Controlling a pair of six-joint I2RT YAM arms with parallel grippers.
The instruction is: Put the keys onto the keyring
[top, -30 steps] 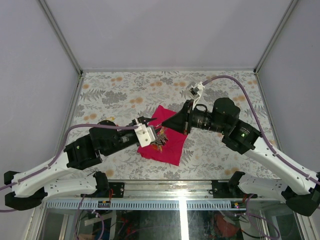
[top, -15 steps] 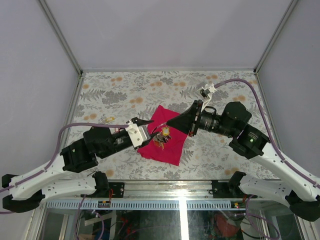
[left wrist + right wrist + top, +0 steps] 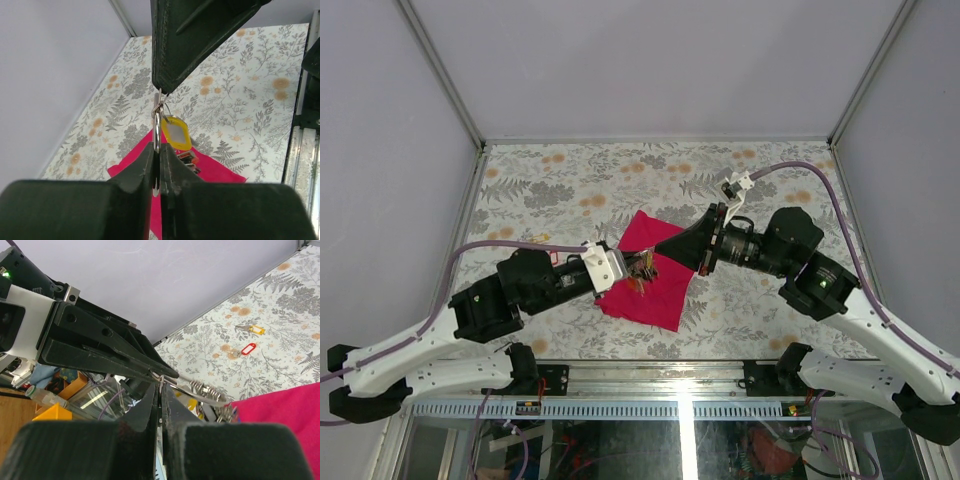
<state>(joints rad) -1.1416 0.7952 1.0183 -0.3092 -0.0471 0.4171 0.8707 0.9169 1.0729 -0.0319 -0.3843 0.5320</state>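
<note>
Above the magenta cloth (image 3: 660, 300), left fingers (image 3: 137, 170) and right fingers (image 3: 145, 410) each pinch the keyring (image 3: 157, 125) — tips close.

The table (image 3: 550, 185) has a pale top printed with grey ferns and orange flowers, with plain walls on three sides. A magenta cloth (image 3: 660, 295) lies on it near the middle, turned like a diamond, its near corner close to the front edge. Left of the cloth and apart from it, what look like a yellow-tagged key (image 3: 248, 329) and a red-tagged key (image 3: 246, 348) lie near each other on the bare print.
</note>
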